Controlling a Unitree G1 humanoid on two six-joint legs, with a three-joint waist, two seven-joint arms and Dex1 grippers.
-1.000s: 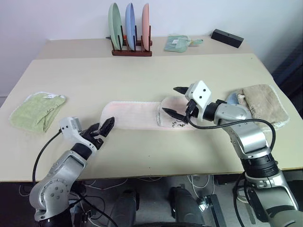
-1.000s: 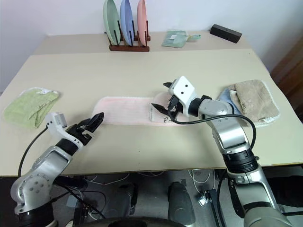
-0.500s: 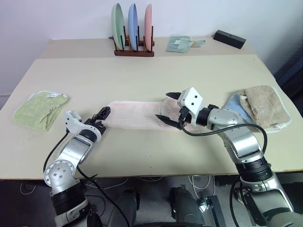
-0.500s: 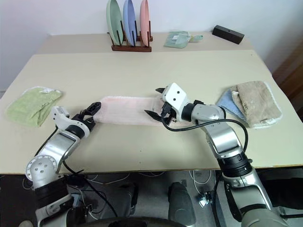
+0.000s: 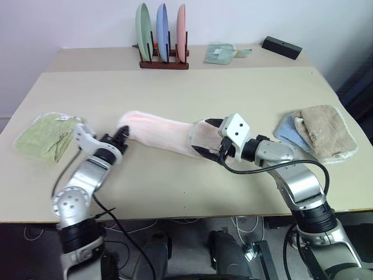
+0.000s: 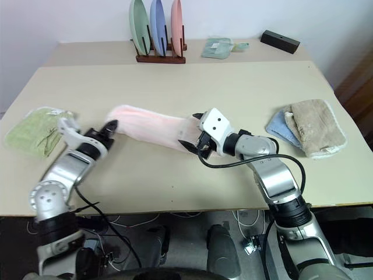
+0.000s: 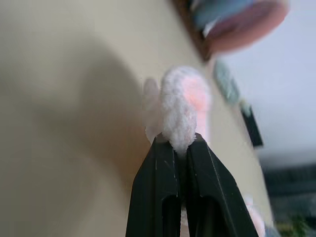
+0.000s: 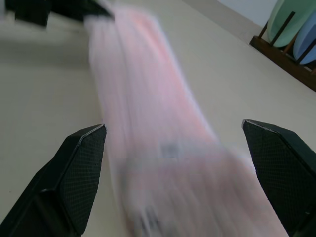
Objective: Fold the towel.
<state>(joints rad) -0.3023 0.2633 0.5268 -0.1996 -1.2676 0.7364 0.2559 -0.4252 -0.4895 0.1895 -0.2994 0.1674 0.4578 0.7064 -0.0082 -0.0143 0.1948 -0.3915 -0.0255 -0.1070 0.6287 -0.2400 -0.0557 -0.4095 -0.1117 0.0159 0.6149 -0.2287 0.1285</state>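
Left wrist view shows my left gripper [image 7: 178, 144] pinched on the towel [image 5: 163, 130] end, lifting it off the table [image 5: 175, 87] mid-front to fold it, I reckon, while my right gripper [image 5: 211, 137] gapes wide over the other end.

Even, diffuse lighting; soft shadows.
Head views sharp. Left wrist view: fingers [image 7: 168, 173] in focus, background defocused. Right wrist view: towel [image 8: 148, 123] motion-blurred.

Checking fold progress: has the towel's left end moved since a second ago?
Yes. The towel, pinched by the left end effector, has its left end lifted, nearer the plate rack.
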